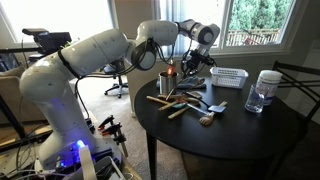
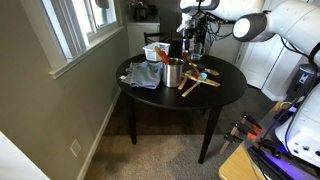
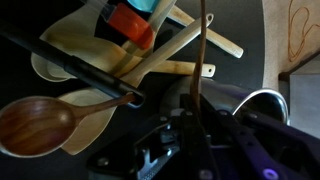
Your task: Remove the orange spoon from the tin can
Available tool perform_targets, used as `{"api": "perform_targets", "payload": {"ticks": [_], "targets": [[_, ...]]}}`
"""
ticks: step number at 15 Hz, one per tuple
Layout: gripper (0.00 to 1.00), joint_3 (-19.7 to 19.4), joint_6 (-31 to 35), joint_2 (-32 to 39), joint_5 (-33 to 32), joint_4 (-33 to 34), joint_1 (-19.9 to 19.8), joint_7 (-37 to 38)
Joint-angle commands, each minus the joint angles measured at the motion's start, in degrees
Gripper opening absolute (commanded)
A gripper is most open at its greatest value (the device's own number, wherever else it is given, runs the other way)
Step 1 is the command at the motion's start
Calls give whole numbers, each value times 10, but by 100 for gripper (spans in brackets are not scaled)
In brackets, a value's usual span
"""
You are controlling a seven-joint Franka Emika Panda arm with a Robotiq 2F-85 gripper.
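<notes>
The tin can point(image 1: 166, 83) stands at the table's left part, and it also shows in the other exterior view point(image 2: 173, 72) and as a bright rim in the wrist view point(image 3: 268, 103). My gripper point(image 1: 186, 70) hovers just beside and above it. In the wrist view the jaws point(image 3: 196, 118) are shut on the slim orange spoon point(image 3: 203, 60), whose handle runs straight away from them. An orange bit point(image 1: 170, 69) shows at the can's top. I cannot tell whether the spoon's end is still inside the can.
Pale wooden utensils point(image 1: 176, 101) and a black spatula point(image 1: 200, 104) lie on the round black table point(image 1: 230, 130). A white slatted basket point(image 1: 228, 77) and a clear jar with a white lid point(image 1: 262, 92) stand further along. A blue cloth point(image 2: 145, 75) lies beside the can.
</notes>
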Motion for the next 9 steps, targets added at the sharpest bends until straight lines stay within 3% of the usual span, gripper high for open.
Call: {"api": "perform_targets", "payload": {"ticks": [1, 9], "targets": [[35, 9, 5, -7, 18, -8, -8, 29], [85, 8, 3, -16, 20, 11, -3, 41]]}}
